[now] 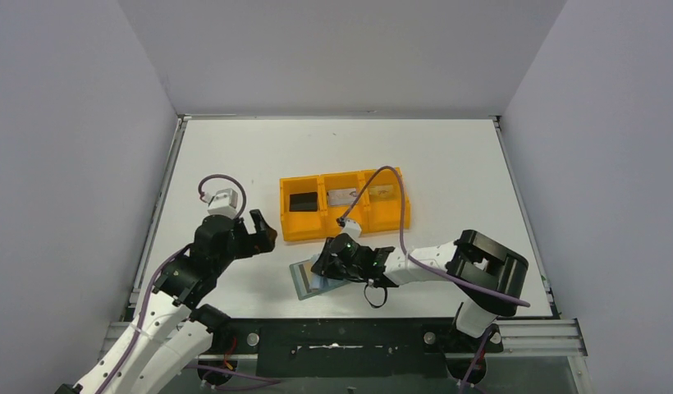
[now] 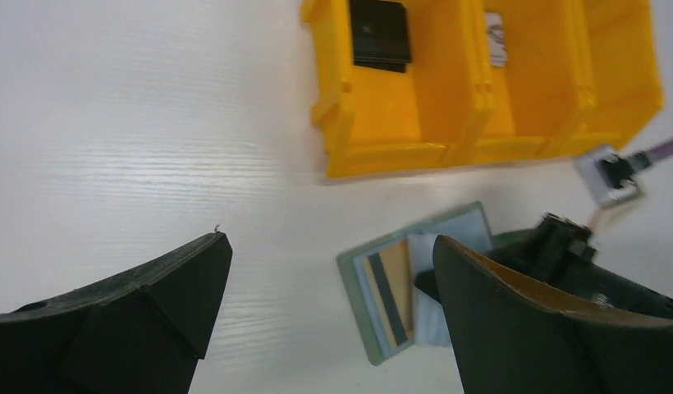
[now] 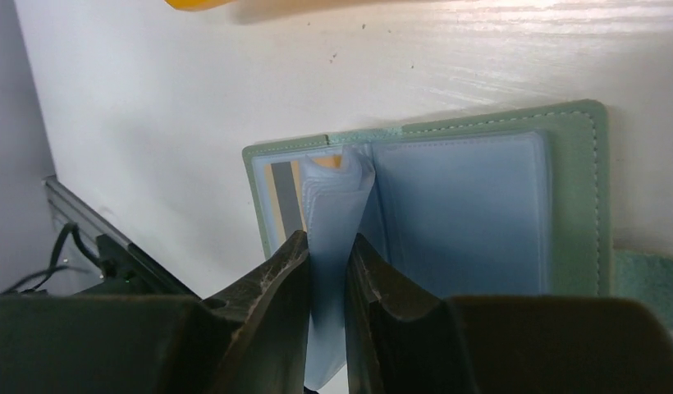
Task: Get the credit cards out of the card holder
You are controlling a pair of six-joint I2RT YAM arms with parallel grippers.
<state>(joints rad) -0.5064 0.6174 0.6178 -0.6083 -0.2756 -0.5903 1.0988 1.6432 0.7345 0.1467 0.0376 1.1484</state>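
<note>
Card holder (image 3: 473, 213) is lying open on the table (image 1: 448, 156), near the front edge, just in front of the orange tray (image 1: 300, 226).

Hidden / unclear:
- In the top view the right arm is covering most of the holder; only its left part is showing.
- Green tab (image 3: 645, 275) is running off the right edge of the right wrist view.
- A tan card with a dark stripe (image 3: 286, 201) is sitting in the pocket at the left of that view, partly hidden behind a raised pale blue sleeve (image 3: 337, 205). Cannot tell whether more cards are lying under it.

Fingers:
- Right fingers (image 3: 267, 312) are pinching the sleeve from both sides, drawn close together, and the sleeve is standing up from the spine.
- Left fingers (image 2: 169, 287) are standing wide apart, holding nothing, hovering over bare table left of the tray.

Room: open table is stretching left of and behind the tray.

Tray:
- Black card (image 1: 301, 200) is lying in the left compartment.
- Silvery grey card (image 1: 343, 196) is lying in the middle compartment.
- Right compartment is holding something pale (image 1: 384, 192), too small to identify, with a purple cable (image 1: 387, 168) arching over it.
</note>
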